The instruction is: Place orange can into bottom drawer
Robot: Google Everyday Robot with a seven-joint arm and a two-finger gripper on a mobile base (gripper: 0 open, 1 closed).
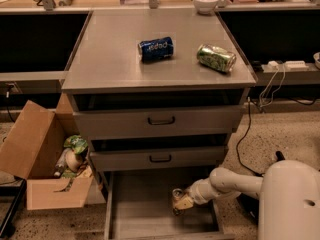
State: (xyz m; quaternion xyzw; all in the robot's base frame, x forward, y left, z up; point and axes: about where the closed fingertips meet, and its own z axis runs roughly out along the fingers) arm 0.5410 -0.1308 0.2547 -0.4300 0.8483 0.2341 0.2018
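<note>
1. My arm (235, 183) comes in from the lower right of the camera view. It is white and rounded, and runs leftward and slightly downward from the bulky white shoulder housing (292, 204).
2. The wrist (201, 191) narrows toward the tool end and is angled down and to the left.
3. My gripper (182, 203) sits low in the view, just right of centre, with its tip pointing left.
4. Its fingers are opening around the orange can (176, 194), which is at the very tip.

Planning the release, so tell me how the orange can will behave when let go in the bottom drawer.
Being released by the gripper low over the bottom drawer, the orange can looks small, so probably light. Round-sided, it may roll on the flat floor if it tips.
</note>
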